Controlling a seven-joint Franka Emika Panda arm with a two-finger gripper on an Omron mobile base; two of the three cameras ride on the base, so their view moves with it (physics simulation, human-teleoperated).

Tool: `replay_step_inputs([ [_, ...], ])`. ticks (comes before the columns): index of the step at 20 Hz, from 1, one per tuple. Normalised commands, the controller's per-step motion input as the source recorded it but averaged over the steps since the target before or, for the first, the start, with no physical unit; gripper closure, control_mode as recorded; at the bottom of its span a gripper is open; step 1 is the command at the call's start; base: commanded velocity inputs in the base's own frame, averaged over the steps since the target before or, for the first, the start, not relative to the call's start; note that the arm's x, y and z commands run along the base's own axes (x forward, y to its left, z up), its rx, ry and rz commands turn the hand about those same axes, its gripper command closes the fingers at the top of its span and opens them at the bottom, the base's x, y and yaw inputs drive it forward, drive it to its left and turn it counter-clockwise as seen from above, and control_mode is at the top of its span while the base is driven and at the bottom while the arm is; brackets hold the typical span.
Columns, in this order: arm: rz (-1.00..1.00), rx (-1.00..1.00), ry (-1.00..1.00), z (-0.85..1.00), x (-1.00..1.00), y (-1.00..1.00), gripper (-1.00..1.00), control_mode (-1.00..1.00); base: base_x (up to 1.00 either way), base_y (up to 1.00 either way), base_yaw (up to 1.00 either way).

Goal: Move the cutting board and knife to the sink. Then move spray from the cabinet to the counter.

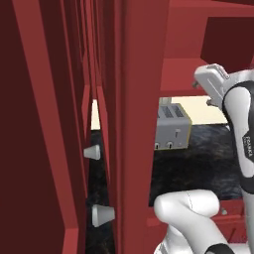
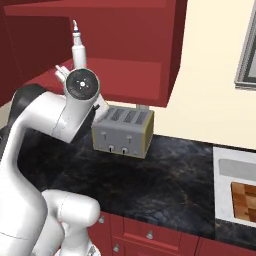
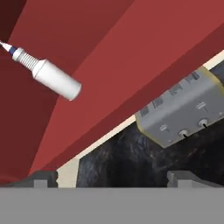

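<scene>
**Spray standing in the open cabinet, jaws spread wide beneath it**

In the right base view the spray [image 2: 78,50] is seen upright on the floor of the open-front cabinet [image 2: 125,75], in the upper left of the frame, just above and behind the wrist of the arm. In the hand view the spray [image 3: 50,77] is shown at a slant, through the tilt of the camera, in the upper left, against the red cabinet [image 3: 131,52] interior, well apart from the gripper [image 3: 112,177]. The two finger tips [image 3: 41,178] are found far apart at the bottom of that frame, with nothing held between them.

A grey toaster [image 2: 123,131] is set on the counter [image 2: 165,185] below the cabinet, at the centre of the right base view and at the right of the hand view. The cutting board [image 2: 245,200] is seen at the right edge of the right base view, lying in the sink [image 2: 222,170]. The knife cannot be made out.

In the left base view the left half is taken up by red cabinet fronts with pale knobs [image 1: 102,215].
</scene>
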Motion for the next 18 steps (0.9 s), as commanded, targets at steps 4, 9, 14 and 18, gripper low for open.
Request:
replay_step_inputs([
  [4, 0.54, -0.21, -0.24, 0.11, 0.00, 0.02, -1.00, -1.00, 0.00, 0.00, 0.00],
  [9, 0.43, -0.33, -0.11, 0.28, 0.00, 0.31, -1.00, -1.00, 0.00, 0.00, 0.00],
  [14, 0.31, -0.42, -0.06, 0.34, 0.00, 0.49, -1.00, -1.00, 0.00, 0.00, 0.00],
  [18, 0.13, -0.39, -0.05, 0.20, -0.06, 0.45, -1.00, -1.00, 0.00, 0.00, 0.00],
])
